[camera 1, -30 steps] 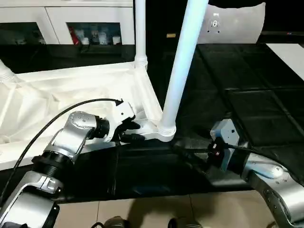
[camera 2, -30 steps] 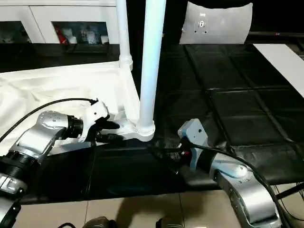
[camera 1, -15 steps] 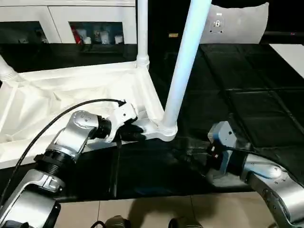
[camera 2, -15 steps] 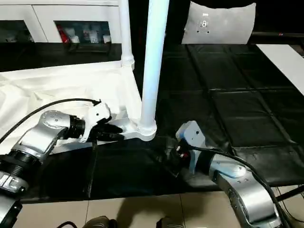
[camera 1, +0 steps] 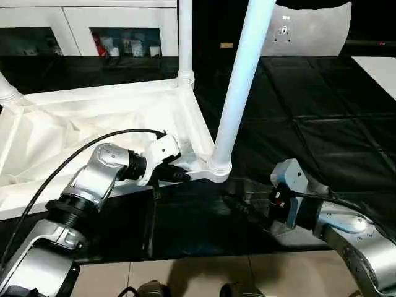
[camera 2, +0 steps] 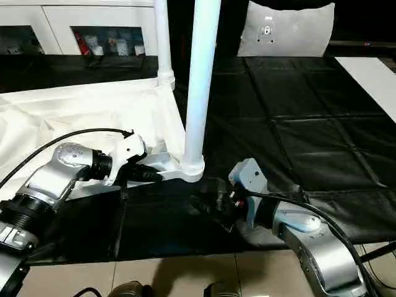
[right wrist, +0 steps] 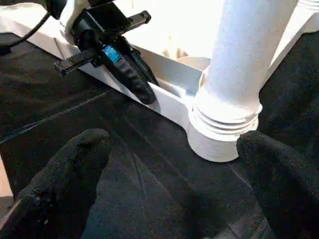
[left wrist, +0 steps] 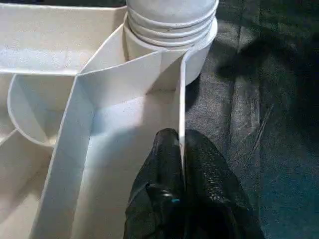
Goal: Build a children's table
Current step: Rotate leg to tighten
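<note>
The children's table [camera 1: 74, 124] lies upside down on the black mat [camera 1: 322, 111], its far left part cut off and its legs running out past the top edge. The left gripper [left wrist: 182, 164] is clamped on the thin rim wall, one finger either side, just short of the near corner leg [camera 1: 238, 93]. The right gripper [right wrist: 169, 169] hangs spread wide before that leg's socket [right wrist: 219, 134], touching nothing, bare mat beneath it.

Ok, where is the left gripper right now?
In the left eye view the left gripper sits left of centre, shut on the table top's near rim, just left of the corner socket holding the closest leg.
</note>
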Robot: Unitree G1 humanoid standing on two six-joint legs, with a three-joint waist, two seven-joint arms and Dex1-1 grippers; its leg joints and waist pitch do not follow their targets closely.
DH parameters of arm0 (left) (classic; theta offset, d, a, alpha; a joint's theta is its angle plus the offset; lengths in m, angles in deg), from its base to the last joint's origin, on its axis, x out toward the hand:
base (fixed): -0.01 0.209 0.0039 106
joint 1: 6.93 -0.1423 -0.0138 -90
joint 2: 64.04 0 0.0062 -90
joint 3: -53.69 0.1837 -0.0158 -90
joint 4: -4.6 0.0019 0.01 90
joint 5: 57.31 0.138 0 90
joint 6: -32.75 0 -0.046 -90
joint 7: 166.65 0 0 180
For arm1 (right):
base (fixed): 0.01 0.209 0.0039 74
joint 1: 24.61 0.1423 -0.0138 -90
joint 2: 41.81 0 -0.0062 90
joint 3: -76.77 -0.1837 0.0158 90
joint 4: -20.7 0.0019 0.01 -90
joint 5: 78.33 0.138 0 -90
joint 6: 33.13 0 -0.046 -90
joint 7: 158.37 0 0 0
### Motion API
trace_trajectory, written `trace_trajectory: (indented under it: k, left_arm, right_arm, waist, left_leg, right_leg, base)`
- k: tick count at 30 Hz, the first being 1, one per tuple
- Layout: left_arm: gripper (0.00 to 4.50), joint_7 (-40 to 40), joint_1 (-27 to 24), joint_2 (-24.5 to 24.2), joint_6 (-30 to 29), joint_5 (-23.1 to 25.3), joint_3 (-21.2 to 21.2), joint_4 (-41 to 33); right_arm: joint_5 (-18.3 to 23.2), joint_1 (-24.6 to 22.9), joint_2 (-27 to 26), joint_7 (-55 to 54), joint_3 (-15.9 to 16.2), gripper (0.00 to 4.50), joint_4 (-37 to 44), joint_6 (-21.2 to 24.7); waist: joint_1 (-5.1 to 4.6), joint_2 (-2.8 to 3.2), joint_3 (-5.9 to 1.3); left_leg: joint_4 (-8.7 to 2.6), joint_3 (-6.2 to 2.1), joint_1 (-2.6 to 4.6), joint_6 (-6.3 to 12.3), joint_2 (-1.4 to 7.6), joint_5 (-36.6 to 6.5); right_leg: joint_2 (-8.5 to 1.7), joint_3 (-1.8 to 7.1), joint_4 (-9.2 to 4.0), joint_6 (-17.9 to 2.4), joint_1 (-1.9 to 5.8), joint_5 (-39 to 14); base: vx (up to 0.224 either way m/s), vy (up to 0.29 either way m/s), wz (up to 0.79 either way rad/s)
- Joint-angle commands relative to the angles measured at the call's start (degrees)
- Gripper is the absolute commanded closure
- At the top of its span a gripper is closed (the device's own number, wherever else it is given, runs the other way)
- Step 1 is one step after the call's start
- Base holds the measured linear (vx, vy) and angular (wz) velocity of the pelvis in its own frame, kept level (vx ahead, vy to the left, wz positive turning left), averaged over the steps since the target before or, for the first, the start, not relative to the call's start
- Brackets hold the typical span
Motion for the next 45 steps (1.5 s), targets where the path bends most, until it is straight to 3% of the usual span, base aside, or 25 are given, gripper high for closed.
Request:
trace_trajectory:
  k: [1,4,7,9,10,12,17,18,19,27,32,38,45]
  left_arm:
    - [4.4,1.9,-1.3,-1.3,2.9,-0.8,-0.6,-3.3]
    - [4.4,2.9,-3.0,-3.2,5.9,-0.8,-1.0,-5.2]
    - [4.4,5.3,-4.7,-4.9,7.7,-1.4,-0.9,-7.6]
    - [4.4,6.9,-6.0,-6.1,8.5,-1.7,-0.6,-9.4]
    - [4.4,7.6,-6.8,-6.7,9.8,-1.7,-0.3,-10.3]
    - [4.4,7.9,-7.1,-6.9,10.6,-1.7,-0.2,-10.5]
    - [4.4,8.7,-8.6,-7.7,11.2,-1.9,0.3,-12.7]
    - [4.5,8.9,-8.7,-7.8,11.0,-2.0,0.3,-13.1]
    - [4.5,9.1,-8.9,-7.5,10.6,-2.2,0.5,-13.9]
    - [4.5,9.6,-9.0,-6.8,10.7,-2.2,1.0,-14.3]
    - [4.5,9.7,-8.7,-6.7,10.3,-1.6,1.5,-13.9]
    - [4.5,9.9,-8.4,-6.6,10.3,-1.5,1.5,-13.6]
    - [4.5,10.2,-8.1,-6.3,10.5,-1.5,1.6,-13.2]
  right_arm:
    - [0.1,0.3,0.6,0.4,-0.4,0.0,-0.5,-0.4]
    - [0.1,0.8,1.0,1.1,-1.0,0.0,-1.7,-1.1]
    - [0.3,1.7,1.5,2.7,-0.8,0.0,-2.8,-2.0]
    - [0.9,2.8,2.0,5.4,-0.3,0.0,-3.8,-3.5]
    - [1.9,3.8,2.2,7.7,-0.3,0.0,-4.8,-4.5]
    - [2.3,4.2,2.2,8.6,-0.4,0.0,-5.2,-4.8]
    - [3.2,8.5,3.3,15.8,0.6,0.0,-11.1,-8.1]
    - [3.2,9.1,3.3,16.5,0.7,0.3,-12.0,-8.4]
    - [3.1,10.8,3.1,18.5,1.2,0.3,-14.5,-9.4]
    - [2.3,15.6,2.0,24.1,3.4,0.86,-21.7,-12.6]
    - [2.1,18.3,1.3,27.5,4.9,1.4,-25.9,-13.1]
    - [1.3,20.5,0.3,29.6,5.7,1.89,-30.3,-14.5]
    - [0.8,22.7,-0.4,31.8,6.0,2.49,-34.5,-16.0]
  waist:
    - [-0.12,0.47,-3.85]
    - [-0.21,0.42,-4.03]
    - [-0.07,0.42,-4.01]
    - [-0.09,0.39,-3.93]
    - [-0.16,-0.05,-3.67]
    - [-0.05,0.35,-3.62]
    - [0.11,0.2,-3.68]
    - [0.14,0.13,-3.77]
    - [0.0,-0.14,-3.87]
    - [0.26,0.01,-4.2]
    - [0.37,-0.07,-4.11]
    - [0.45,-0.02,-4.43]
    - [0.77,-0.2,-4.94]
  left_leg:
    - [-5.13,-1.54,0.13,4.54,5.73,-3.3]
    - [-4.76,-1.27,0.16,6.22,5.54,-0.2]
    - [-4.66,-1.12,0.17,7.12,5.48,1.2]
    - [-4.73,-1.07,0.21,7.38,5.6,0.7]
    - [-4.81,-0.92,0.23,7.61,5.68,-0.2]
    - [-4.87,-0.94,0.41,7.61,5.84,-1.1]
    - [-4.78,-0.69,0.62,7.7,5.84,-0.9]
    - [-4.73,-0.67,0.56,7.97,5.78,0.1]
    - [-4.62,-0.66,0.45,8.35,5.7,0.7]
    - [-4.14,-0.5,0.51,10.42,5.6,3.7]
    - [-4.21,-0.37,0.5,10.12,5.65,2.4]
    - [-4.07,-0.33,0.5,10.09,5.64,3.4]
    - [-3.55,-0.09,0.33,11.83,5.55,6.6]
  right_leg:
    - [-5.81,2.69,-3.38,-16.6,3.1,1.3]
    - [-5.82,2.6,-3.04,-17.4,3.17,6.0]
    - [-5.7,2.55,-2.93,-17.7,3.12,7.2]
    - [-5.75,2.47,-2.9,-17.8,3.07,6.3]
    - [-5.65,2.47,-3.08,-18.1,2.93,5.1]
    - [-5.7,2.46,-3.11,-18.1,2.79,3.3]
    - [-5.64,2.45,-2.97,-18.7,2.64,3.0]
    - [-5.59,2.41,-2.87,-18.8,2.71,3.9]
    - [-5.62,2.34,-2.72,-18.9,2.79,4.6]
    - [-5.51,2.17,-2.29,-19.9,2.68,6.7]
    - [-5.55,2.2,-2.55,-20.0,2.65,4.1]
    - [-5.48,2.11,-2.27,-20.1,2.64,5.2]
    - [-5.37,2.0,-1.67,-20.5,2.56,8.8]
  base:
    - [0.0,0.0,0.0]
    - [0.0,0.0,0.0]
    - [0.0,0.0,0.0]
    - [0.0,0.0,0.0]
    - [0.0,0.0,0.0]
    - [0.0,0.0,0.0]
    - [0.0,0.0,0.0]
    - [0.0,0.0,0.0]
    - [0.0,0.0,0.0]
    - [0.0,0.0,0.0]
    - [0.0,0.0,0.0]
    - [0.0,0.0,0.0]
    - [0.0,0.0,0.0]
